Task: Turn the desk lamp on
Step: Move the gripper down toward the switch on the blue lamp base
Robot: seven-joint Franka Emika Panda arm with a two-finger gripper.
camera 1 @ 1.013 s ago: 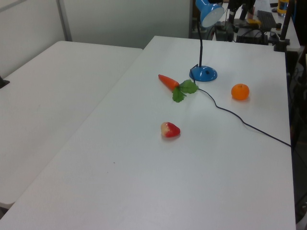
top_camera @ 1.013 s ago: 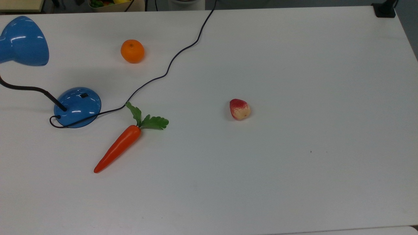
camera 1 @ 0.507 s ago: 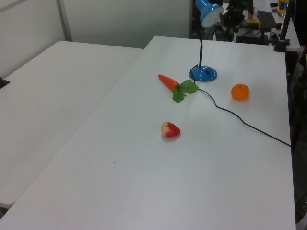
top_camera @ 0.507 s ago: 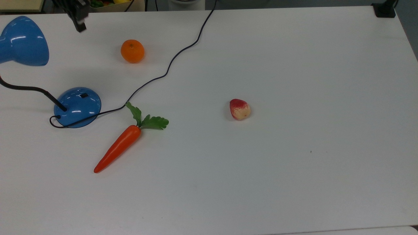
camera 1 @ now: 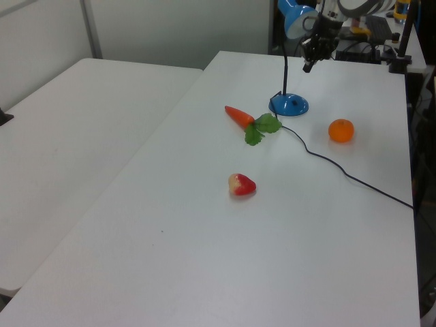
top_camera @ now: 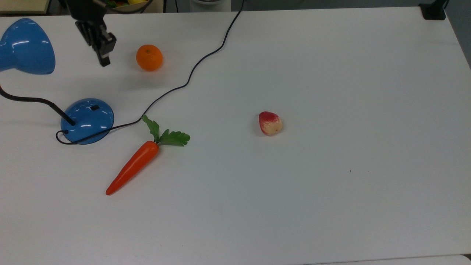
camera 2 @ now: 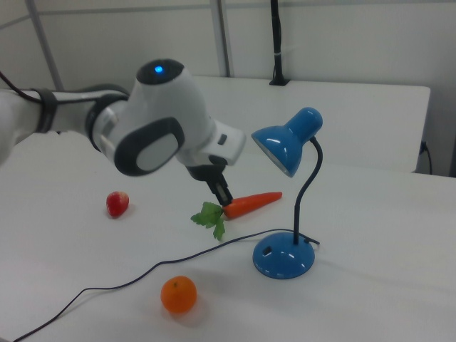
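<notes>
The desk lamp stands at the top view's left: a glossy blue cone shade (top_camera: 26, 46), a black bent neck (top_camera: 33, 99) and a round blue base (top_camera: 87, 120) with a small black switch (top_camera: 95, 108). Its black cord (top_camera: 191, 75) snakes off to the table's far edge. My gripper (top_camera: 105, 62) hangs above the table between the shade and an orange, up-view of the base, with its fingers shut on nothing. In the right view my gripper (camera 2: 224, 195) is left of the shade (camera 2: 285, 146) and above the base (camera 2: 283, 258). In the left view my gripper (camera 1: 308, 65) hovers over the base (camera 1: 289, 104).
An orange (top_camera: 149, 57) lies right of my gripper. A toy carrot (top_camera: 134, 165) with green leaves lies below the cord, near the base. A red and cream fruit (top_camera: 270, 123) rests mid-table. The white table (top_camera: 331, 202) stretches wide to the top view's right.
My arm has come in from the top view's upper edge and moved down toward the lamp base. The lamp and the fruits have not moved.
</notes>
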